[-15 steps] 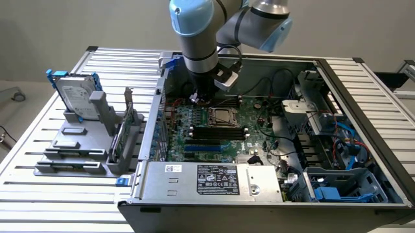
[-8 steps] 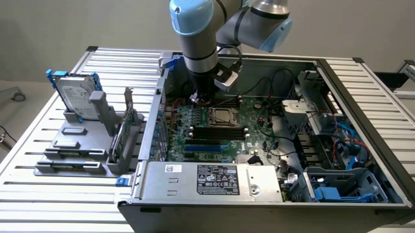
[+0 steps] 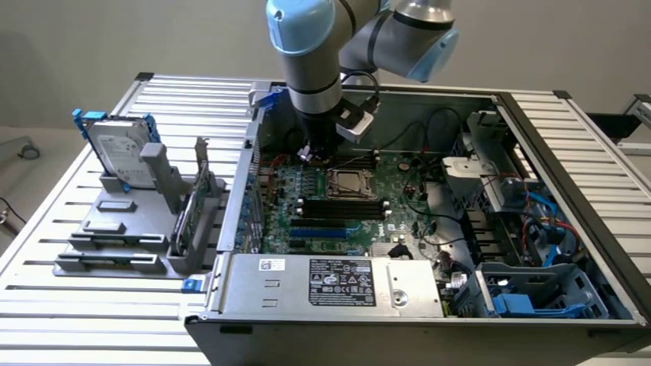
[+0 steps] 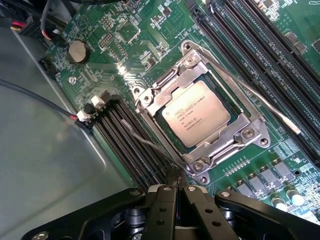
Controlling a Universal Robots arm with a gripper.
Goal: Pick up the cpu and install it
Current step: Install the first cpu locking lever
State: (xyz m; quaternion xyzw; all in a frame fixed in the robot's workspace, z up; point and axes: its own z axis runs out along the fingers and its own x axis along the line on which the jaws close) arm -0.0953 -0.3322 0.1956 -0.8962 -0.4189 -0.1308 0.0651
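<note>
Plain grey wall, slatted aluminium table, pale floor at the exterior view's left, even light

Silver hard drive upright in grey rack, beside open case.

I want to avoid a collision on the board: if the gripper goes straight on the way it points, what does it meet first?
Probably the thin metal lever beside the socket frame, just ahead of the shut gripper; the depth between them is unclear.
</note>
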